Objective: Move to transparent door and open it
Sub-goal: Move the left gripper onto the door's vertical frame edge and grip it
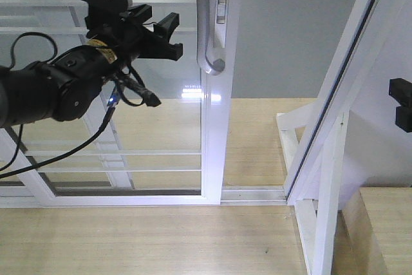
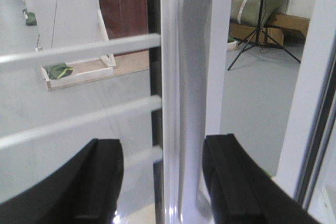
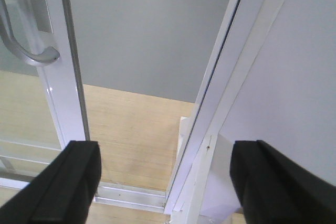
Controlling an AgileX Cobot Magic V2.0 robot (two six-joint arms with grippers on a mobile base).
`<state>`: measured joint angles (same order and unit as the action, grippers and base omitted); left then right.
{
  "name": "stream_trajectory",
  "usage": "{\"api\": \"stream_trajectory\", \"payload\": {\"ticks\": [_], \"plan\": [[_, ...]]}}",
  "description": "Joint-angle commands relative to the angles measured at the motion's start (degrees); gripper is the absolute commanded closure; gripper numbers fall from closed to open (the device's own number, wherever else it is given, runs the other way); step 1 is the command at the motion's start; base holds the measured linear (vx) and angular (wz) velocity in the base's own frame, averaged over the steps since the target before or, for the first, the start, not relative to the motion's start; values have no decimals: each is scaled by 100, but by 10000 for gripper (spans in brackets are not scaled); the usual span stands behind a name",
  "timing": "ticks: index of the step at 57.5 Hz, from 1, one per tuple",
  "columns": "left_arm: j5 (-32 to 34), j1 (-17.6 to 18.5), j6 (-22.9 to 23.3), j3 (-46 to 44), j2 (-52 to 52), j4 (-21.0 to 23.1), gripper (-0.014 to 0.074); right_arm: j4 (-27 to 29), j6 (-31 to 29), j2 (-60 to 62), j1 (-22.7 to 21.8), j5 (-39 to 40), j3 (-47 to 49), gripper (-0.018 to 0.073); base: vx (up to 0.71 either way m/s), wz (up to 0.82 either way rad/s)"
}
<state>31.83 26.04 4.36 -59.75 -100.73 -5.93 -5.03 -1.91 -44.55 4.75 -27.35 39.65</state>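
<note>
The transparent door (image 1: 161,127) stands upright in its track, left of centre, w/ a gap between its right edge and the slanted white post (image 1: 335,94). Its curved handle (image 1: 209,46) is on the right stile. My L gripper (image 1: 172,35) is spread open and empty, near the handle's left, not touching. Wrist cam shows the handle between my 2 fingers (image 2: 100,182). My R gripper (image 3: 165,179) is also spread wide and empty, far right by the post.
</note>
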Motion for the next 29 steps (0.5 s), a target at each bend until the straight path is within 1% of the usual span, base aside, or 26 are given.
{"api": "stream_trajectory", "payload": {"ticks": [1,8,18,23,29], "plan": [[345,35,49,-648,-43,-146,125,-41,6,31,-29,475,170,10,0,0],[42,35,49,-1334,-474,-177,125,-41,6,31,-29,475,170,17,0,0],[14,60,68,-2189,-1099,-177,125,-41,6,31,-29,564,170,17,0,0],[-50,100,101,-2506,-1322,-177,125,-41,6,31,-29,564,170,17,0,0],[-294,204,167,-2772,-1434,-177,125,-50,6,31,-29,562,170,17,0,0]]}}
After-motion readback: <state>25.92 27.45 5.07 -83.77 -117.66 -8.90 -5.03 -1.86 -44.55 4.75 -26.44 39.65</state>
